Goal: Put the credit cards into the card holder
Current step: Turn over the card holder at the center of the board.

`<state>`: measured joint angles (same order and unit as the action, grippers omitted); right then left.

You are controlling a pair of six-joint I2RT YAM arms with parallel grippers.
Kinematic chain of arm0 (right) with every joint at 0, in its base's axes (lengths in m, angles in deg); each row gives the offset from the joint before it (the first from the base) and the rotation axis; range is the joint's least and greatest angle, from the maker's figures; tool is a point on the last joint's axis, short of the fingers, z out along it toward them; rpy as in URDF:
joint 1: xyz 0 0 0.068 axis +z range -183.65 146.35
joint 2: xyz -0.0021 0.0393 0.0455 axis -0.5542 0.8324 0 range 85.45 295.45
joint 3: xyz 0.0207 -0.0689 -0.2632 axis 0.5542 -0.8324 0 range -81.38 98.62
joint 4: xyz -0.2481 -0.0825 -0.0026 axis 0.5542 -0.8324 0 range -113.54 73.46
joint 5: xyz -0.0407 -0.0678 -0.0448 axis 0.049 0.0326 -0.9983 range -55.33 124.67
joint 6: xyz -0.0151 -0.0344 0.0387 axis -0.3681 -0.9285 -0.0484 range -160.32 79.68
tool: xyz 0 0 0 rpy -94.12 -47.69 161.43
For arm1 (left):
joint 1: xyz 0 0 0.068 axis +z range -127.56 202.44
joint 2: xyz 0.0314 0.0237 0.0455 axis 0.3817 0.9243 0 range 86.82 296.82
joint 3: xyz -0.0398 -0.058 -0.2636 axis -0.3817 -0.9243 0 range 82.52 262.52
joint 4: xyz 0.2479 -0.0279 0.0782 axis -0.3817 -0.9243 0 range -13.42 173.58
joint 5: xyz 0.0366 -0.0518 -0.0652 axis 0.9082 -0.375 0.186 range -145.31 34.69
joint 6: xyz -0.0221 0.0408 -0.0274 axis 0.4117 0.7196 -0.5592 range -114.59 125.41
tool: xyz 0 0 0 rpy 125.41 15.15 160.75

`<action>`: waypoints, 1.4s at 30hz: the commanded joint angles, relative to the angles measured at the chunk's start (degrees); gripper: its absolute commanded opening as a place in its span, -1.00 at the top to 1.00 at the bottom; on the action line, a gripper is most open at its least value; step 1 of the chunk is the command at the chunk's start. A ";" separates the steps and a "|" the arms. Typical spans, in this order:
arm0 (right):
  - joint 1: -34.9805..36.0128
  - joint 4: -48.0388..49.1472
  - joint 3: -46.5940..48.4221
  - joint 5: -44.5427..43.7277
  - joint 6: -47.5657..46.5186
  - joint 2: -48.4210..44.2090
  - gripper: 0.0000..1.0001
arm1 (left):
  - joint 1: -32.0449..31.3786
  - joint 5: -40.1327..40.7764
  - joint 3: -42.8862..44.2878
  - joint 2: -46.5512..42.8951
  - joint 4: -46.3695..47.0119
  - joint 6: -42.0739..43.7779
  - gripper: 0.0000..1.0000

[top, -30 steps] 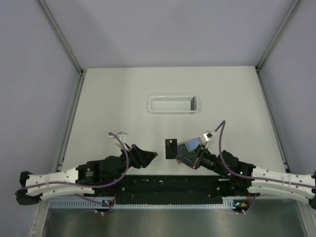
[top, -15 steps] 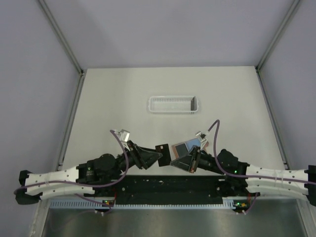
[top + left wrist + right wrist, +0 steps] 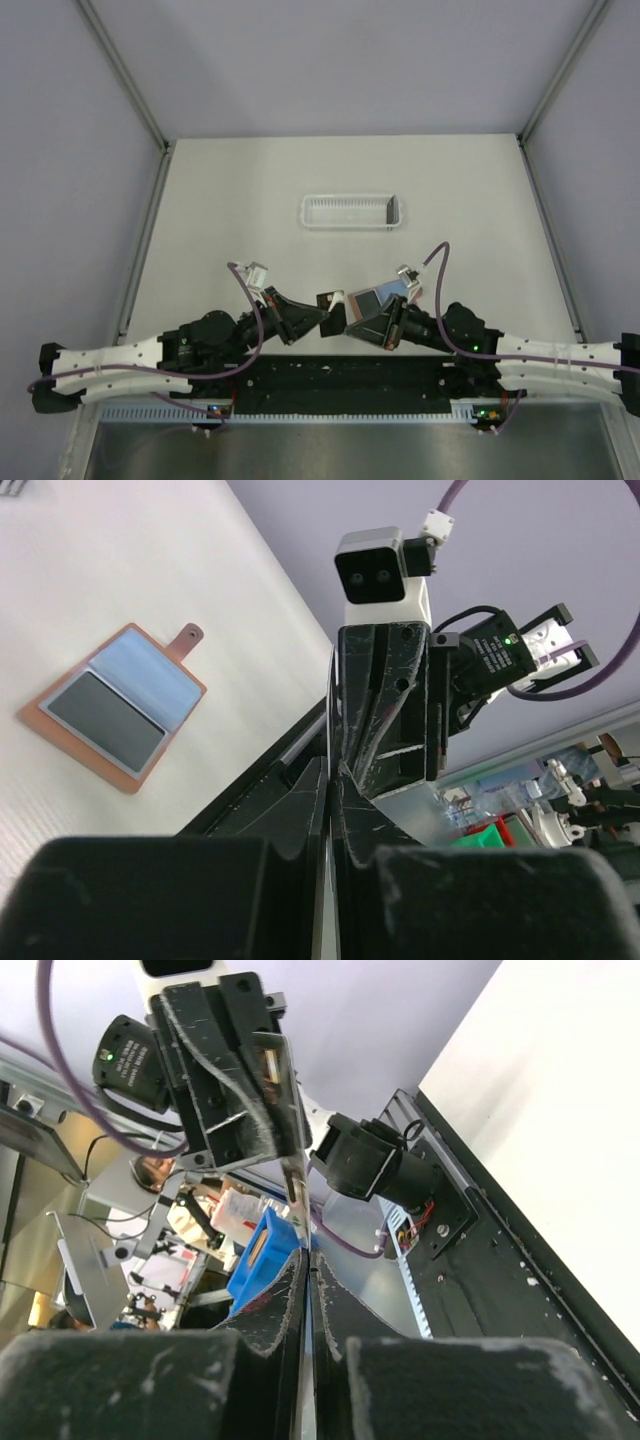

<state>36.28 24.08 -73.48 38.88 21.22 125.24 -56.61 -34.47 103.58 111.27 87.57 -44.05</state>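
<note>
Here the left gripper (image 3: 322,318) and the right gripper (image 3: 347,322) meet tip to tip above the near part of the table (image 3: 250,200), with one black credit card (image 3: 328,300) between them. Each wrist view shows that card only as a thin pale edge running up the slit between its own fingers toward the opposite gripper. The right gripper's fingers are pressed together on the card. The left gripper's fingers also stand almost together, clamped on the same thin edge. The card holder (image 3: 115,720) lies open and flat on the table, apart from the card, just beside the right gripper's fingers on the side away from the arm bases. Its reddish-brown border frames a pale blue panel and a dark panel, and a small tab sticks out from one edge. A white slatted tray (image 3: 350,211) sits well beyond both grippers.
</note>
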 commanded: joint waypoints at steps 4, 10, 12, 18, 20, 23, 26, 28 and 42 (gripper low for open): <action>-0.41 -4.83 2.64 -1.65 -3.08 -3.39 0.22 | -0.06 -3.87 0.13 1.22 6.46 1.37 1.00; -0.32 -13.01 4.40 -3.94 -6.43 -9.72 0.03 | 0.03 -7.30 -0.49 2.01 7.61 1.20 1.00; -0.32 -13.81 4.58 -3.94 -6.78 -10.61 0.07 | -0.06 -8.71 -0.32 3.23 8.14 1.37 1.00; -0.41 -13.11 4.49 -3.94 -7.05 -10.70 0.17 | 0.03 -11.44 0.91 7.89 10.42 0.67 1.00; -0.41 -13.20 4.49 -3.94 -6.96 -10.52 0.25 | 0.03 -11.61 0.83 8.60 11.39 0.67 1.00; -0.41 -12.94 4.23 -3.77 -6.87 -10.26 0.34 | 0.03 -11.09 1.00 8.69 11.74 0.93 1.00; -0.41 -12.50 4.05 -3.50 -6.69 -10.08 0.38 | 0.03 -10.12 1.00 8.25 11.66 0.93 1.00; -0.41 -12.50 4.05 -3.42 -6.61 -9.73 0.41 | -0.06 -9.68 0.91 7.81 11.66 1.02 1.00; -0.41 -16.77 6.85 -3.93 -7.74 -7.27 1.00 | 0.03 -6.00 1.00 6.32 9.11 0.32 0.13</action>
<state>36.25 12.45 -71.10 36.52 15.26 118.36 -56.52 -42.53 103.40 119.42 94.72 -43.52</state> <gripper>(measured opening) 0.011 0.231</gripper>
